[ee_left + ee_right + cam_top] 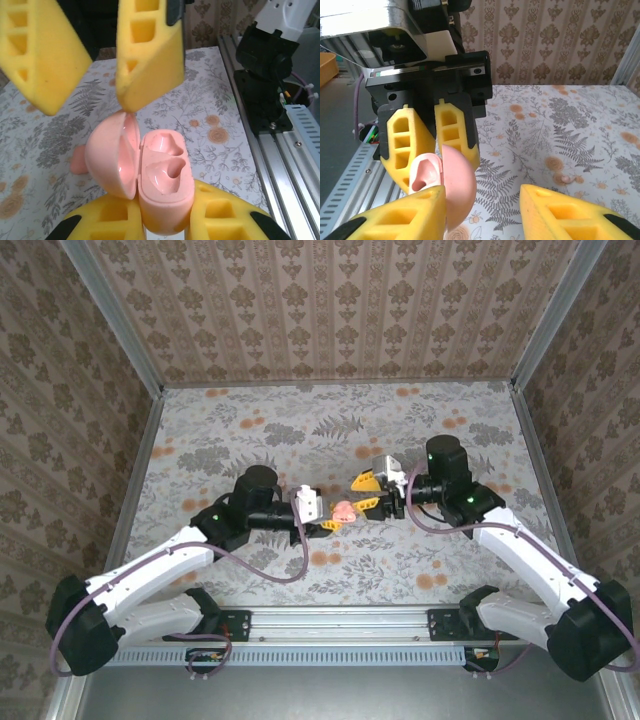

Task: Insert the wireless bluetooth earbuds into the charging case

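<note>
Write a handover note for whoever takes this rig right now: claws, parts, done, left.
Left claw: shut on the base of the salmon-pink plastic clamshell charging case.
Right claw: open, holding nothing, one finger at the lid's rim.
Case: lid open, both sockets empty.
Earbuds: one tiny salmon-pink plastic nub lies on the flower-print table, on the far side of the case. I can't make out the second.
Done: case gripped and open.
Left: pick up both earbuds and seat them.

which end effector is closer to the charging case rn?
Left. The left end effector grips the open charging case by its base, a finger on each side. The right end effector hangs open by the lid, one fingertip at its rim; contact unclear.
</note>
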`<action>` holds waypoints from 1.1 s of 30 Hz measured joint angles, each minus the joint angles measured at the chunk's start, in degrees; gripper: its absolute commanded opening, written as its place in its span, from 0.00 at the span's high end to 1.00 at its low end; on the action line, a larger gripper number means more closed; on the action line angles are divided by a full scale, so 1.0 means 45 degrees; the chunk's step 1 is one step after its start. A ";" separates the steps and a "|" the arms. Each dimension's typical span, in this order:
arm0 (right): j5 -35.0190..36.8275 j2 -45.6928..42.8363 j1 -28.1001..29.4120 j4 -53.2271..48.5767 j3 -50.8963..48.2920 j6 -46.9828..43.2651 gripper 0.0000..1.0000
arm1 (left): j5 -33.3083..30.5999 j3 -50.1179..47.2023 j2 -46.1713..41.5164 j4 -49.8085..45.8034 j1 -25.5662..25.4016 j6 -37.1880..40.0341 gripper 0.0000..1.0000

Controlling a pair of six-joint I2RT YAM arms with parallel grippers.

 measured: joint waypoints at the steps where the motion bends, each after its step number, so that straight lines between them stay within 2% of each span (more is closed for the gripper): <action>1: 0.0000 0.0073 -0.0005 0.0029 0.0049 0.0092 0.58 | -0.0015 -0.0005 0.0000 0.0029 0.0019 -0.0068 0.86; 9: 0.0277 0.0223 -0.0107 0.0083 0.0296 0.0981 0.55 | -0.0364 -0.0345 0.0000 0.0767 0.0330 -0.0865 0.87; 15: 0.1486 0.0282 -0.0121 -0.0656 0.1258 0.2540 0.55 | -0.1355 -0.1098 -0.0019 0.1307 0.1472 -0.2137 0.87; 21: 0.4148 0.1297 0.0389 -0.2477 0.3021 0.4741 0.52 | -0.2589 -0.1880 -0.0340 0.1734 0.2968 -0.3638 0.87; 26: 0.6586 0.3133 0.0947 -0.4813 0.4813 0.7067 0.52 | -0.3730 -0.1938 -0.0670 0.1666 0.4133 -0.4677 0.87; 33: 0.8655 0.5639 0.1044 -0.7606 0.6227 1.0030 0.54 | -0.4571 -0.2142 -0.0957 0.1549 0.4639 -0.5241 0.87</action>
